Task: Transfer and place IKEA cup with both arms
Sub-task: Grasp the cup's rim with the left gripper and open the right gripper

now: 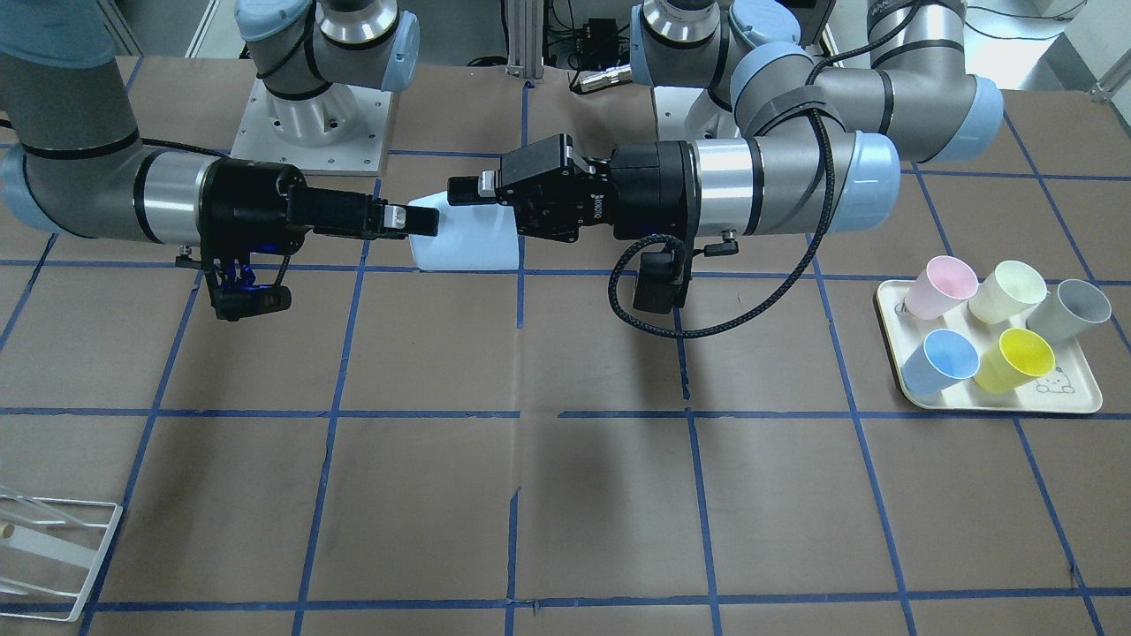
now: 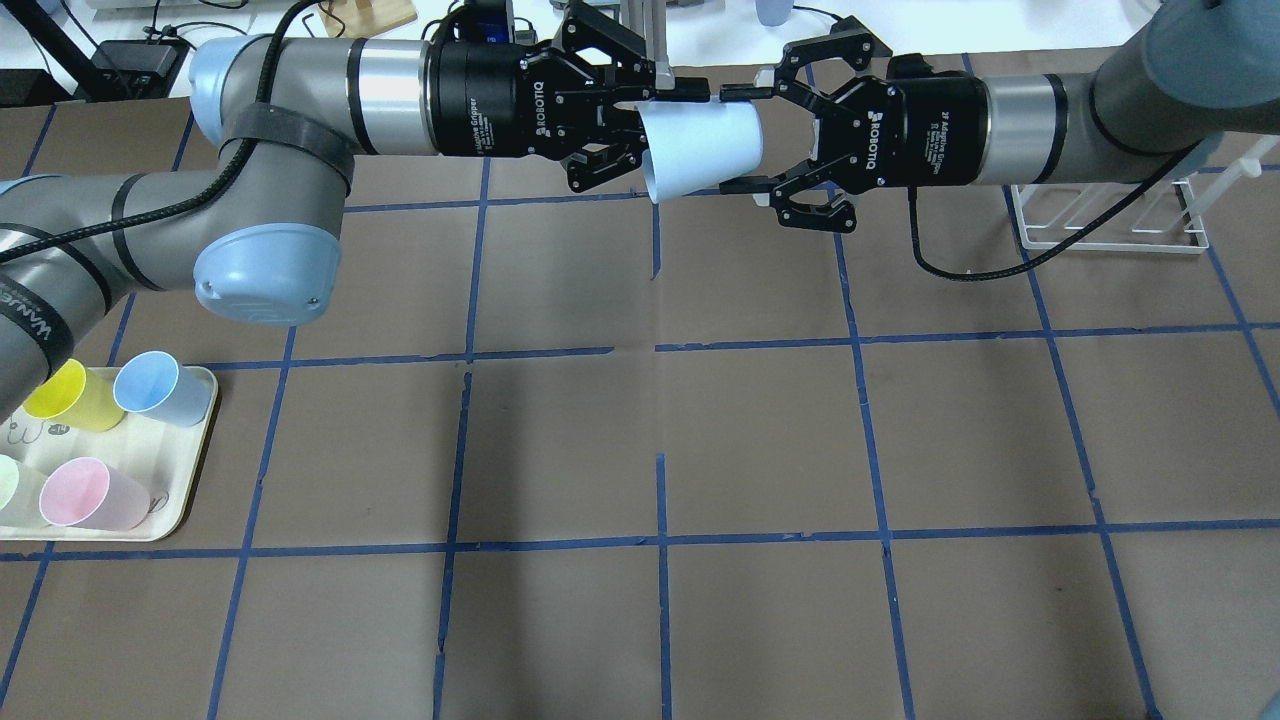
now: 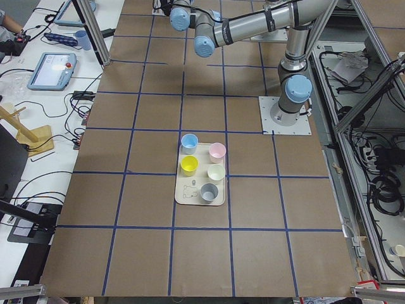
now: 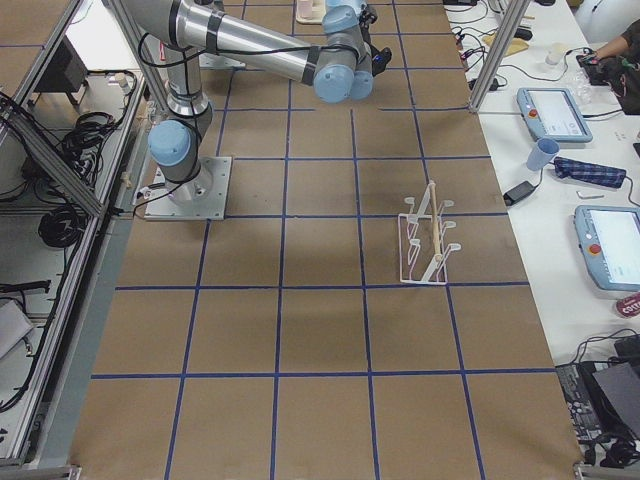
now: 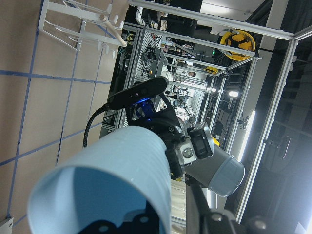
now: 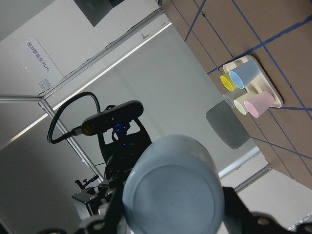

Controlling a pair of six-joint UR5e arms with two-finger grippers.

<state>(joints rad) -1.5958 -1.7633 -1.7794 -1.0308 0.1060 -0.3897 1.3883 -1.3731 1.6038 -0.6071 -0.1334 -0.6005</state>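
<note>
even bright overhead light, soft arm shadows, wrist views backlit

Cup held in mid-air between two tools, above the far middle of the tabletop (image 2: 660,420).

The IKEA cup (image 2: 700,150) lies on its side: the left tool (image 2: 668,128) is at its mouth end, the right tool (image 2: 738,140) around its base end. A tray (image 2: 190,480) with five cups sits on the robot's left; a wire rack (image 2: 1110,215) stands on its right.

table (image 2: 760,440): brown, blue tape grid | side bench (image 4: 590,130): white, tablets, cables | frame (image 5: 273,97): aluminium struts
</note>
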